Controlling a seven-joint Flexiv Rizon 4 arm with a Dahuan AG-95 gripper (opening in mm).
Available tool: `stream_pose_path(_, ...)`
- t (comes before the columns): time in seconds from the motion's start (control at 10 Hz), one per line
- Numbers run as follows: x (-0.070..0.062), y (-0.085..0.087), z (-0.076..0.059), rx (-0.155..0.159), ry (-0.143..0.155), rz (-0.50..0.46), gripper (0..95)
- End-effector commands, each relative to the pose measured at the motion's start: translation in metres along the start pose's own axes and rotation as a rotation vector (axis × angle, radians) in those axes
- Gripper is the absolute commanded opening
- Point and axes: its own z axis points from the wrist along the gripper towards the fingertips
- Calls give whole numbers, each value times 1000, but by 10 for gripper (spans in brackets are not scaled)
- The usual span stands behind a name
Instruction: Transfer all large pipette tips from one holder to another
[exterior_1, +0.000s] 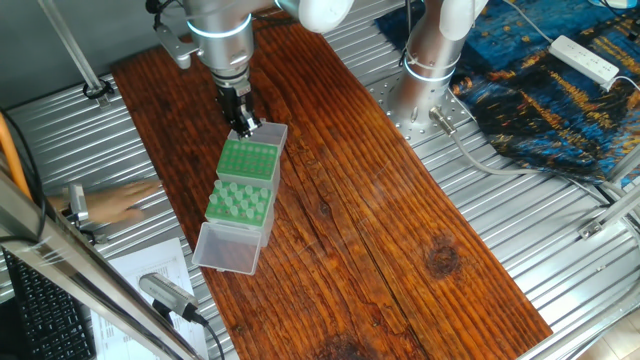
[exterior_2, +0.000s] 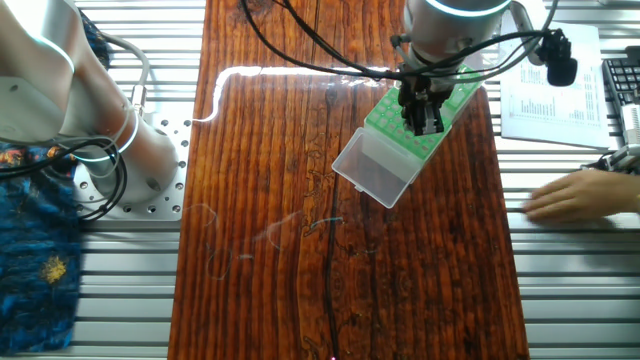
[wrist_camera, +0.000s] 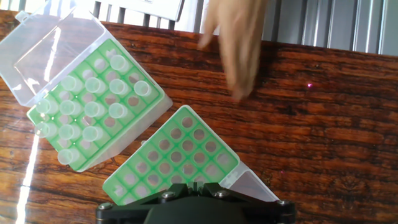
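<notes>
Worktop of dark reddish wood planks carries two green gridded plastic racks, each with a clear hinged lid laid open. One rack holds the large pipette tips, pale translucent cones standing upright in rows across about half of its holes. The other rack, just beside it and angled corner to corner, shows only bare holes. The robot's black two-finger claw hangs directly above this second rack; its fingers are closed, and nothing is visibly held. A person's bare hand is just off the edge of the wood near the racks.
</notes>
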Motion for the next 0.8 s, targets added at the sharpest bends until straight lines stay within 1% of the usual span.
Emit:
stream_pose_path(0.1, 2, 0, -1, -3, -4, -14, 0)
stream_pose_path(0.3, 2, 0, -1, -3, 10, -20, 0)
stream_pose_path(0.4, 2, 0, -1, 0, 11, -34, 0)
stream_pose_path(0.8, 2, 0, -1, -1, 14, -32, 0)
